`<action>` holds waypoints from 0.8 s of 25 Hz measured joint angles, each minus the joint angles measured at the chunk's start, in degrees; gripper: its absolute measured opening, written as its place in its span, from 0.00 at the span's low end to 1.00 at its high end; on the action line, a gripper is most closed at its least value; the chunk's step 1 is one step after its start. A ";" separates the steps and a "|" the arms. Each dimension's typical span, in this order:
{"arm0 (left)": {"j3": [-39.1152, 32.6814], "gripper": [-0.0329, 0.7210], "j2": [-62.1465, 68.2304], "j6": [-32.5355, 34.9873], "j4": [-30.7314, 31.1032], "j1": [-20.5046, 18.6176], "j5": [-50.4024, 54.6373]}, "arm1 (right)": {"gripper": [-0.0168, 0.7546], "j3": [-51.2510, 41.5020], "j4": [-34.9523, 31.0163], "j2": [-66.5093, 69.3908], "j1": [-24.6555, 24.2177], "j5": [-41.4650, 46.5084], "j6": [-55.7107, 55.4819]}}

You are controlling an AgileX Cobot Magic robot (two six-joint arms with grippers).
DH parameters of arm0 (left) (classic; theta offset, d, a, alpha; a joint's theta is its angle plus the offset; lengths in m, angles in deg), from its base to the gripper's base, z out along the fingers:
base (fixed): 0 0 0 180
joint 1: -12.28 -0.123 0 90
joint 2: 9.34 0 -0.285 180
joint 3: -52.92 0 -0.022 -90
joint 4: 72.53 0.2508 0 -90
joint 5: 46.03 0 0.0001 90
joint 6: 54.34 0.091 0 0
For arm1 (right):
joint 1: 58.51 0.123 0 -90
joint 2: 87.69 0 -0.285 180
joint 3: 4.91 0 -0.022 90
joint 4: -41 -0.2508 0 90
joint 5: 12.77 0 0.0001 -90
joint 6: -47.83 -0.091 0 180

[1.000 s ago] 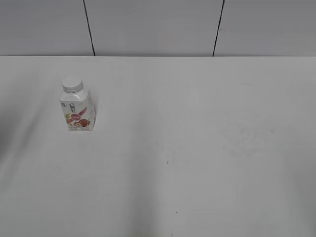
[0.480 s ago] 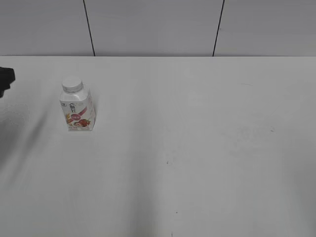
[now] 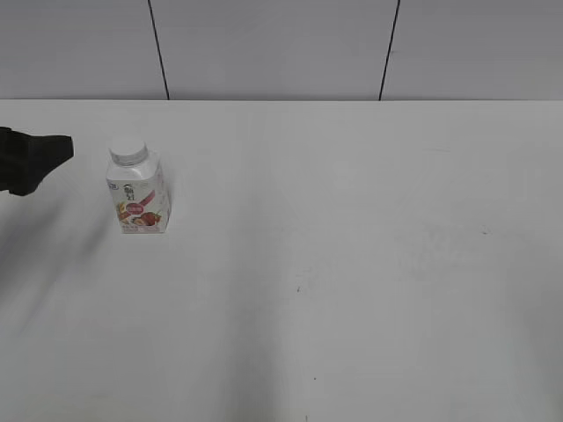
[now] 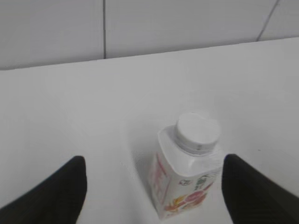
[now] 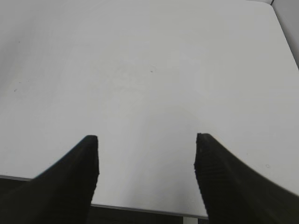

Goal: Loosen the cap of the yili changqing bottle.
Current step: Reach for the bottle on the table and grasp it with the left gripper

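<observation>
Two sets of fingers [image 4: 152, 184] [image 5: 145, 154] spread wide, left near capped yili changqing bottle [image 4: 184, 170], touching nothing.

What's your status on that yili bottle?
Left hand open, short of bottle. Right hand open, empty. Cap on, untouched. Path clear.

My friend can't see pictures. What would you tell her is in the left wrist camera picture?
A small white bottle with a round white cap and a pink-red label stands upright on a white table. The open left gripper shows a dark finger on either side, not touching it. A pale paneled wall is behind.
</observation>
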 joint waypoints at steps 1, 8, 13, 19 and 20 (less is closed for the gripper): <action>0.00 0.77 0.54 -2.33 3.92 -1.85 -3.08 | 0.69 0.00 0.00 0.00 0.00 0.00 0.00; 1.79 0.77 7.62 -6.16 26.43 -13.63 -20.63 | 0.69 0.00 0.00 0.00 0.00 0.00 0.00; 12.20 0.77 14.22 -6.21 46.28 -15.52 -28.89 | 0.69 0.00 0.00 0.00 0.00 0.00 0.00; 22.12 0.77 22.52 -6.21 52.18 -15.62 -33.60 | 0.69 0.00 0.00 0.00 0.00 0.00 0.00; 23.52 0.77 24.05 -6.21 52.31 -15.62 -33.74 | 0.69 0.00 0.00 0.00 0.00 0.00 0.00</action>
